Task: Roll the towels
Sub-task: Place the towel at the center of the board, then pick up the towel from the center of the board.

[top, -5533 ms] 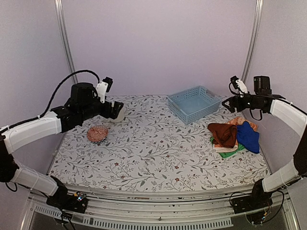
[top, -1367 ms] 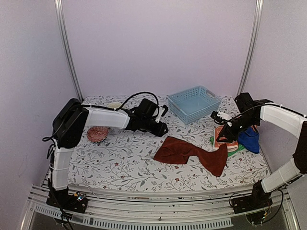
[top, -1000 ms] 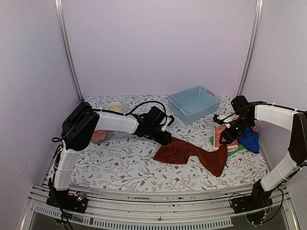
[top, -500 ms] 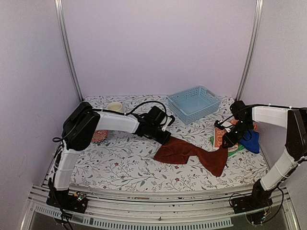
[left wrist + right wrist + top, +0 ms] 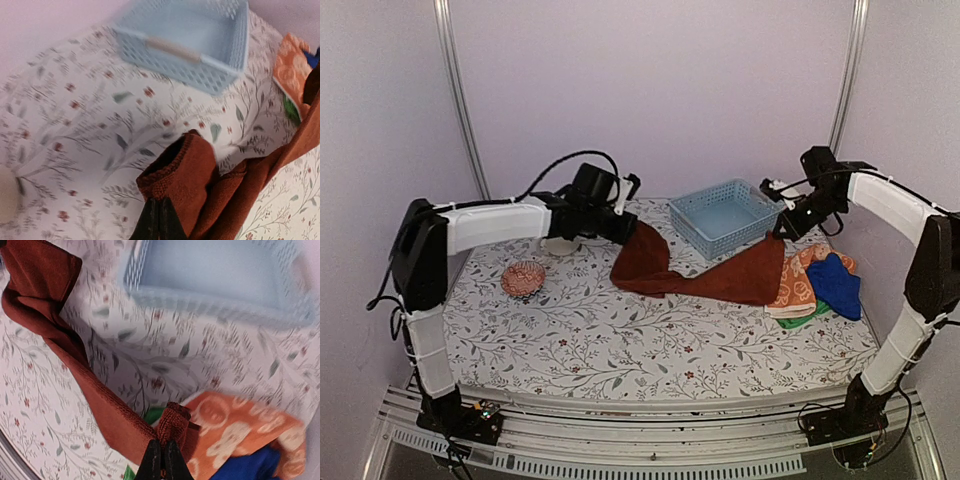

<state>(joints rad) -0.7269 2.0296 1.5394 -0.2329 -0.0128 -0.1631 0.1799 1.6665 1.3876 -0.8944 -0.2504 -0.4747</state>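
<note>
- A rust-brown towel (image 5: 710, 277) hangs slung between two robot arms above the far half of a floral-patterned table (image 5: 620, 335). Its middle sags down to the tabletop.
- The left gripper (image 5: 628, 224) has its fingers pinched together on one corner of the towel. In the left wrist view the cloth bunches up right at the fingertips.
- The right gripper (image 5: 779, 231) is likewise clamped tight on the opposite corner, lifted near the front right corner of a pale blue basket (image 5: 725, 216).
- The towel's long axis runs left to right across the table, from one gripper to the other, just in front of the basket. The grippers are well apart, yet the cloth is slack and folded on itself rather than spread open.
- Each arm is nearest its own end of the towel, so laying it out flat probably means drawing the two corners further apart before lowering them together.
- The other towels lie in a pile at the right edge of the table: an orange patterned towel (image 5: 798, 288) on top, a royal-blue towel (image 5: 836, 284) beside it, and a green towel (image 5: 798, 321) showing underneath. The right end of the brown towel hangs just beside this pile.
</note>
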